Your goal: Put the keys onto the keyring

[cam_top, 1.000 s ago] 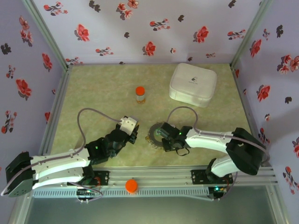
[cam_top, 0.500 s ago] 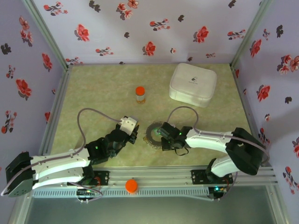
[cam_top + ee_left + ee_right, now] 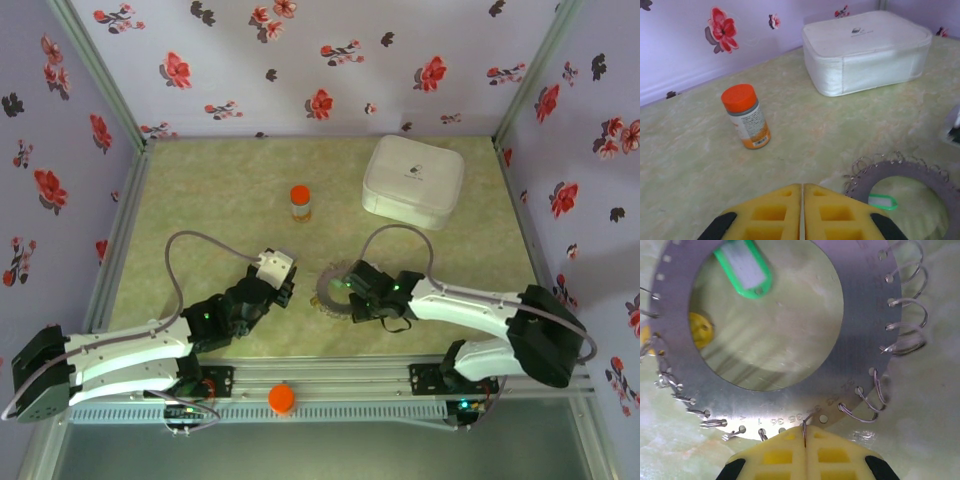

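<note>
— What did your right gripper (image 3: 804, 436) have hold of?
— Its yellow, square-pocketed pads were pressed flat together, with one thin wire loop of the keyring (image 3: 860, 340) caught in the seam. A second earlier they stood slightly apart, and your right elbow sat further left.
— And the ring itself?
— It was a flat grey metal disc with a wide round hole, with small numbered holes and springy wire coils round its rim. It lay on the marbled green table (image 3: 200, 200). A green-headed key (image 3: 743, 271) lay inside the hole, and a yellow-headed key (image 3: 701, 330) peeked from under the inner edge.
— The left side?
— Your left gripper (image 3: 802, 192) had its pads closed on nothing, near the ring, much where it was before.
</note>
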